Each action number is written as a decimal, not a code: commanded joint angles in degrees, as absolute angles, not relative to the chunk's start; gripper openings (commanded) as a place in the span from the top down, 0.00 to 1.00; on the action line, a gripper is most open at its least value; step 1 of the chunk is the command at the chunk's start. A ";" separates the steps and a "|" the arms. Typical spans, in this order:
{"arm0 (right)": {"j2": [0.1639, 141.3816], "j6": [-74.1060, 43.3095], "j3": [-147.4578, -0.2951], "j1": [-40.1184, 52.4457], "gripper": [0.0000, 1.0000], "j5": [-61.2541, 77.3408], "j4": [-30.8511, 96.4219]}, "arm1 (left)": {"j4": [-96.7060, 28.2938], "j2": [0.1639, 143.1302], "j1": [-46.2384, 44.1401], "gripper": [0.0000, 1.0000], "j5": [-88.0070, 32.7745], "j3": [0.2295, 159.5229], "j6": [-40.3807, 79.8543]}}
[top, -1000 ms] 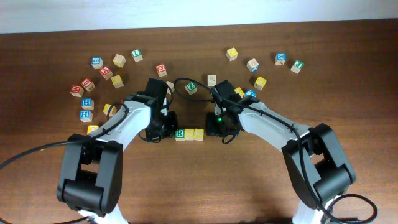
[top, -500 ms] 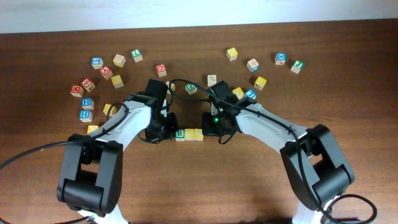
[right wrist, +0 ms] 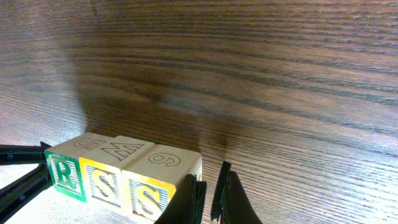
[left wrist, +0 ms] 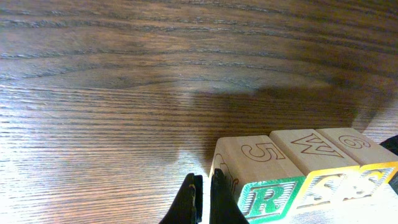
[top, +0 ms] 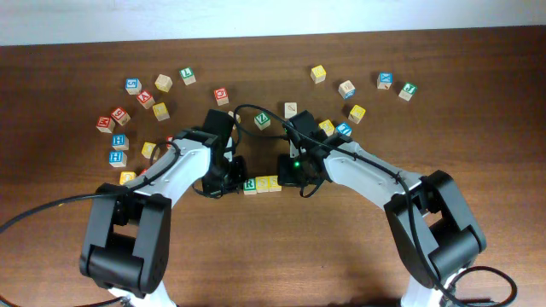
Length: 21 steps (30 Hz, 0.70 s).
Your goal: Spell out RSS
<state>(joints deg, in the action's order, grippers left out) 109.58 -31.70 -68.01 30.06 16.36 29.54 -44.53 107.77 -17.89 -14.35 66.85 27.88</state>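
Overhead view puts the R cube (top: 248, 184) at lower centre of the frame, with the two S cubes (top: 268, 183) touching it in a line to its right; the row reads RSS, so the word looks spelled and only squaring-up seems left. The left tool (top: 229, 184) sits at the row's left end and the right tool (top: 288, 180) at its right end; they appear to be placed that way to nudge the cubes flush rather than to lift them. Both tools have their fingers pressed together, holding nothing. At bottom centre of the left wrist view, the fingertips (left wrist: 219, 200) stand hard beside the R cube's outer side; contact cannot be told. In the right wrist view, the fingertips (right wrist: 189, 202) stand just beside the last S cube. Loose cubes (top: 162, 83) lie scattered across the upper part of the surface (top: 273, 264), well apart from the row.
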 commanded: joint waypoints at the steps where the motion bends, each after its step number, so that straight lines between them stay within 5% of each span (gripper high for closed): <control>1: 110.06 -31.99 -67.70 30.35 0.96 17.23 29.52 | -44.38 108.44 -18.74 1.00 -15.59 66.35 26.89; 21: 110.06 -32.03 -67.70 30.35 0.96 14.35 32.14 | -44.47 108.38 -18.59 1.00 -12.19 66.65 25.12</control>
